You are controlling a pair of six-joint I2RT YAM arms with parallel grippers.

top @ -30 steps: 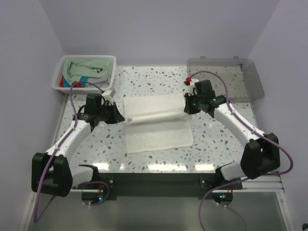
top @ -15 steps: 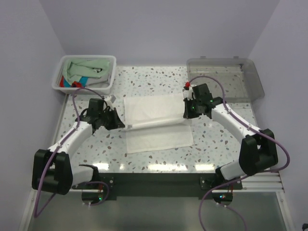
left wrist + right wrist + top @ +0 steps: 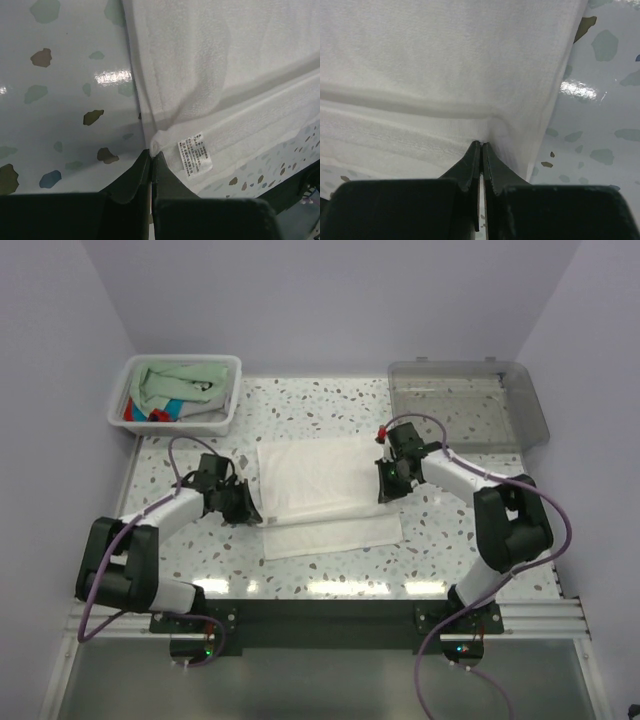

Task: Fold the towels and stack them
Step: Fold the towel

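Observation:
A white towel [image 3: 325,490] lies on the speckled table [image 3: 440,525], its far half drawn forward over the near half. My left gripper [image 3: 250,512] is shut on the towel's left corner, by the care label [image 3: 194,154]. My right gripper [image 3: 385,490] is shut on the towel's right corner [image 3: 485,131]. The two grippers hold the folded edge low over the lower layer. A pale mint green towel [image 3: 180,383] and a turquoise-and-red patterned towel [image 3: 165,411] lie in the white basket [image 3: 225,418]. The grey and dark purple towels are out of view.
The white slatted basket stands at the table's back left. A clear grey plastic tray [image 3: 470,405] stands at the back right. Purple cables loop over both arms.
Both grippers have moved toward the near edge, drawing the towel's held edge forward over its near half. The lifted layer now covers more of the lower layer.

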